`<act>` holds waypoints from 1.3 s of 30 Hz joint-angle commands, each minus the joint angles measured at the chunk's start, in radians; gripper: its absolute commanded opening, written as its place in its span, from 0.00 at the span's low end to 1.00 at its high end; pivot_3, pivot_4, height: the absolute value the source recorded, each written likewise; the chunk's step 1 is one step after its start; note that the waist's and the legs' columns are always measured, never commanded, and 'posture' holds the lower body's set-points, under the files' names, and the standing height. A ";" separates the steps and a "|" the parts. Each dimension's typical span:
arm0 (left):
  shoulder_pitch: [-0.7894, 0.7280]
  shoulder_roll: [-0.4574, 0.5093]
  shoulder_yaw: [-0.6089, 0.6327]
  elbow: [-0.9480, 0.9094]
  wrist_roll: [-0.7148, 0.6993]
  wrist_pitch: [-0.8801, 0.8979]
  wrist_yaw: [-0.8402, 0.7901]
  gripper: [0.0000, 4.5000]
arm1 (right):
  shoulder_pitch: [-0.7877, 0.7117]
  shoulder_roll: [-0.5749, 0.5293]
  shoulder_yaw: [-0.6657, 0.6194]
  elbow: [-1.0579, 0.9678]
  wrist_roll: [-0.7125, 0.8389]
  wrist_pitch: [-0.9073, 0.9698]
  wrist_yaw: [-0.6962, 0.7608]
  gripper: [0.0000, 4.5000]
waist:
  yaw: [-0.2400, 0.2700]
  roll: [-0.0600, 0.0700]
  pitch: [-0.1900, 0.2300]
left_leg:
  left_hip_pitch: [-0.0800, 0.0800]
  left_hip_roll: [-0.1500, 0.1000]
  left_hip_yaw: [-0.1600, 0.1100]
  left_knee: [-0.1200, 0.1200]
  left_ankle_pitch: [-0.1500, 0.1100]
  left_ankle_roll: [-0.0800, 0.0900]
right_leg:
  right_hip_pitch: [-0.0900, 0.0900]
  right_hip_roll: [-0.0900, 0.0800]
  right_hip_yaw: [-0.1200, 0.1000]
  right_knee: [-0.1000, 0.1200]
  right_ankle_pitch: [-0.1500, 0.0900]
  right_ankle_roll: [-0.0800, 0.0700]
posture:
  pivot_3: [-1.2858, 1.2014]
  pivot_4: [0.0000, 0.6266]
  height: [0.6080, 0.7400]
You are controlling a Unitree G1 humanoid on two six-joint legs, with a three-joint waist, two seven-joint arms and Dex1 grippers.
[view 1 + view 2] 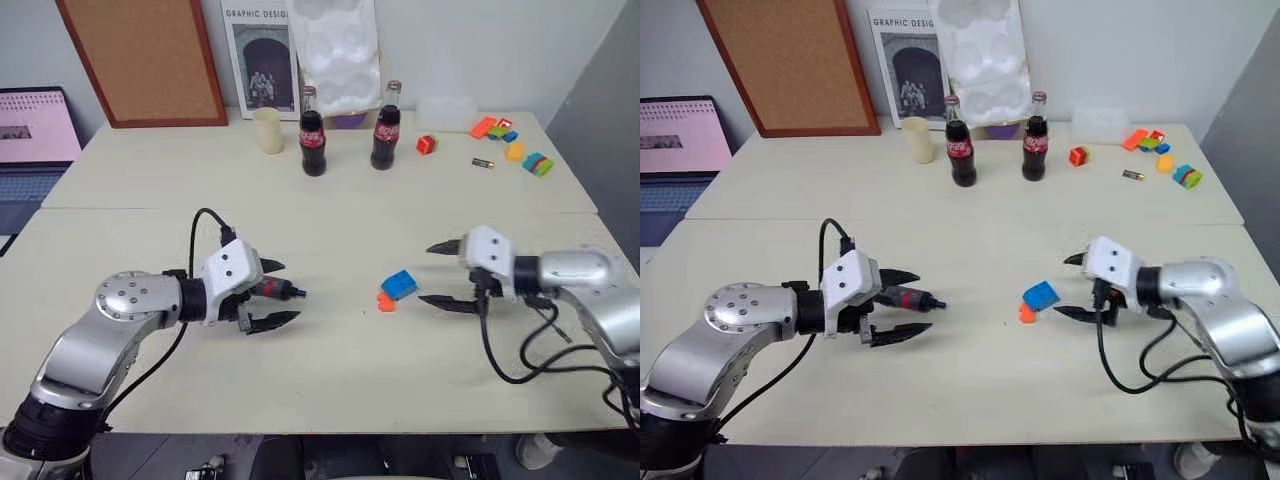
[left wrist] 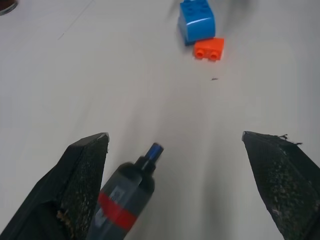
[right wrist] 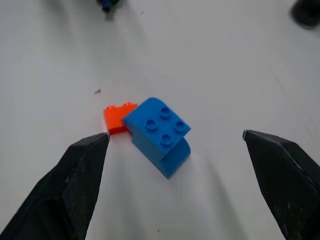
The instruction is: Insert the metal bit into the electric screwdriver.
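Observation:
The electric screwdriver (image 1: 272,289), black with a red band and a bluish tip (image 2: 155,149), lies on the table between the fingers of my left gripper (image 1: 290,292). That gripper is open, and the tool sits close beside one finger (image 2: 82,175) with a wide gap to the other. At the right my right gripper (image 1: 425,273) is open, its fingers spread just short of a blue brick (image 3: 159,134) and a small orange brick (image 3: 117,118). A thin grey rod (image 1: 558,325), possibly the metal bit, lies on the table by my right forearm.
Two cola bottles (image 1: 313,133) (image 1: 386,127) and a cream cup (image 1: 267,130) stand at the back. A small battery (image 1: 483,162) and several coloured bricks (image 1: 515,145) lie at the far right. A laptop (image 1: 30,140) sits at the left edge.

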 commanded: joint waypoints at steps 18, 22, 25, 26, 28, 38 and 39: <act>-0.040 -0.130 -0.190 -0.031 0.125 -0.121 0.009 1.00 | -0.243 0.157 0.167 0.425 -0.206 -0.354 0.218 0.50 | 0.001 0.000 0.000 | 0.000 0.000 0.000 0.000 0.000 0.000 | 0.000 0.000 0.000 0.001 0.000 0.000 | 0.52 0.24 1.00; -0.055 -0.145 -0.193 -0.005 0.128 -0.138 0.004 1.00 | -0.219 0.157 0.140 0.402 -0.202 -0.343 0.195 0.33 | 0.001 0.000 0.000 | 0.001 0.000 0.000 0.000 0.000 0.000 | 0.000 0.000 0.000 0.002 0.000 0.000 | 0.52 0.24 1.00; -0.070 -0.171 -0.190 0.000 0.116 -0.129 0.009 1.00 | -0.186 0.137 0.103 0.351 -0.184 -0.310 0.176 0.33 | 0.001 0.000 0.000 | 0.001 0.000 0.000 0.001 0.000 0.000 | 0.001 0.000 0.000 0.002 0.000 0.000 | 0.52 0.24 1.00; -0.075 -0.180 -0.187 0.002 0.112 -0.123 0.012 1.00 | -0.170 0.128 0.086 0.328 -0.175 -0.295 0.170 0.33 | 0.001 0.000 0.000 | 0.001 0.000 0.000 0.001 0.000 0.000 | 0.001 0.000 0.000 0.003 0.000 0.000 | 0.52 0.24 1.00; -0.085 -0.196 -0.184 0.007 0.109 -0.118 0.016 1.00 | -0.127 0.104 0.038 0.269 -0.150 -0.252 0.150 0.33 | 0.002 0.000 0.000 | 0.001 0.000 0.000 0.001 0.000 0.000 | 0.001 0.000 0.000 0.003 0.000 0.000 | 0.52 0.24 1.00; -0.155 -0.370 -0.229 0.018 0.040 -0.079 0.037 1.00 | 0.187 0.120 -0.406 0.035 -0.092 0.037 -0.270 0.33 | 0.006 0.000 0.000 | 0.001 -0.001 -0.002 0.001 0.000 0.000 | 0.002 0.000 -0.001 0.002 0.000 0.000 | 0.52 0.24 1.00; -0.171 -0.389 -0.237 0.028 0.036 -0.086 0.033 1.00 | 0.202 0.139 -0.437 0.048 -0.117 0.054 -0.345 0.33 | 0.005 0.000 0.000 | 0.001 -0.001 -0.002 0.001 0.000 0.000 | 0.003 0.000 -0.001 0.002 0.000 0.000 | 0.52 0.24 1.00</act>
